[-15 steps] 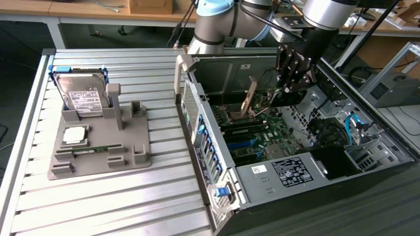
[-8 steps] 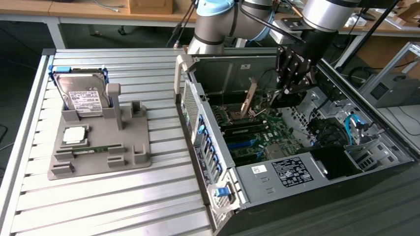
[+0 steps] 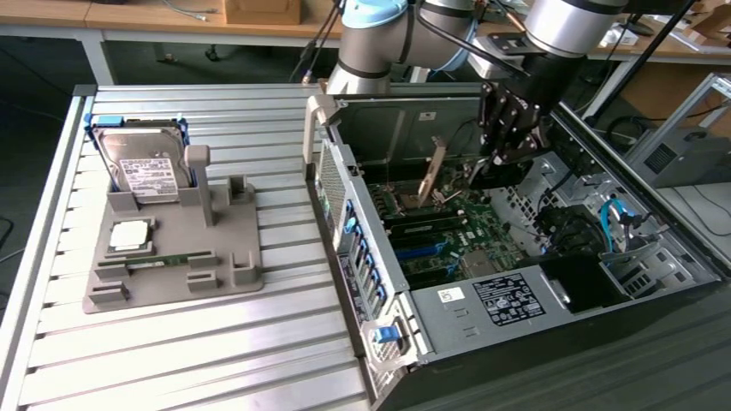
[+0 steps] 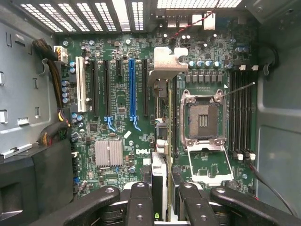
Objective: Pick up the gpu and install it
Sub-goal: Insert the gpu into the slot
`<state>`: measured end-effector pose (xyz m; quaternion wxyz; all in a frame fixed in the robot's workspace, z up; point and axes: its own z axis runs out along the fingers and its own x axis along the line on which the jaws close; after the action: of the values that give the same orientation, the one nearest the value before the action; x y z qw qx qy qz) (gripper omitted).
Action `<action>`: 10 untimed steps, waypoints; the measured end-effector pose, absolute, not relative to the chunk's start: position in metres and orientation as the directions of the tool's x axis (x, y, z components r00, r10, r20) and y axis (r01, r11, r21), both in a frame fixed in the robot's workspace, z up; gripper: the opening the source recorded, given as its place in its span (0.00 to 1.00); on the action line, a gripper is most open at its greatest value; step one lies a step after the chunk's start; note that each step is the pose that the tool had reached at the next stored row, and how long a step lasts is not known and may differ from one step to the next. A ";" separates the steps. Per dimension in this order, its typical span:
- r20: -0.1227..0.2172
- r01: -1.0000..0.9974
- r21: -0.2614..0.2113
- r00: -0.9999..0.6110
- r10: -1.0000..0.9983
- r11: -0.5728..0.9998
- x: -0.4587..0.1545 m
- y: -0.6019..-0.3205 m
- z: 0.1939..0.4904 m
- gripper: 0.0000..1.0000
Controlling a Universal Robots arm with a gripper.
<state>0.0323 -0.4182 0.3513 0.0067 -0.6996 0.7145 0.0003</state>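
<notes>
My gripper (image 3: 504, 159) hangs inside the open computer case (image 3: 377, 282), over the motherboard (image 3: 457, 240). It is shut on the gpu (image 3: 494, 178), a dark flat card that points down toward the board. In the wrist view the gpu (image 4: 160, 174) runs edge-on away from my gripper (image 4: 163, 194), clamped between the black fingers (image 4: 141, 197). Its silver bracket (image 4: 165, 63) is at the far end, near the case's rear wall. The card hovers above the board between the blue slot (image 4: 132, 87) and the open CPU socket (image 4: 203, 117), over a black slot (image 4: 145, 87).
A grey fixture (image 3: 228, 274) on the slatted table holds a hard drive (image 3: 143, 167), a processor (image 3: 129, 233) and a memory stick (image 3: 171, 259). Cable bundles (image 4: 56, 94) run along one side of the board. The power supply (image 3: 514, 295) fills the case's near end.
</notes>
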 end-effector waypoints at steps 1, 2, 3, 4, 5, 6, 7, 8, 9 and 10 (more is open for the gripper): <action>-0.010 -1.000 -0.009 -0.021 -1.000 0.021 0.032 -0.418 0.351 0.27; -0.010 -1.000 -0.009 -0.021 -1.000 0.021 0.031 -0.418 0.351 0.27; -0.010 -1.000 -0.009 -0.021 -1.000 0.021 0.030 -0.418 0.351 0.27; -0.010 -1.000 -0.009 -0.021 -1.000 0.021 0.029 -0.418 0.350 0.27; -0.010 -1.000 -0.009 -0.021 -1.000 0.021 0.029 -0.418 0.350 0.27; -0.010 -1.000 -0.009 -0.021 -1.000 0.021 0.028 -0.418 0.350 0.27; -0.010 -1.000 -0.009 -0.021 -1.000 0.021 0.028 -0.418 0.350 0.27; -0.010 -1.000 -0.009 -0.021 -1.000 0.021 0.027 -0.419 0.349 0.27; -0.010 -1.000 -0.009 -0.021 -1.000 0.021 0.027 -0.419 0.349 0.27; -0.010 -1.000 -0.009 -0.021 -1.000 0.021 0.026 -0.419 0.349 0.27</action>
<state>0.0264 -0.4186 0.3488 0.0066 -0.6995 0.7146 0.0002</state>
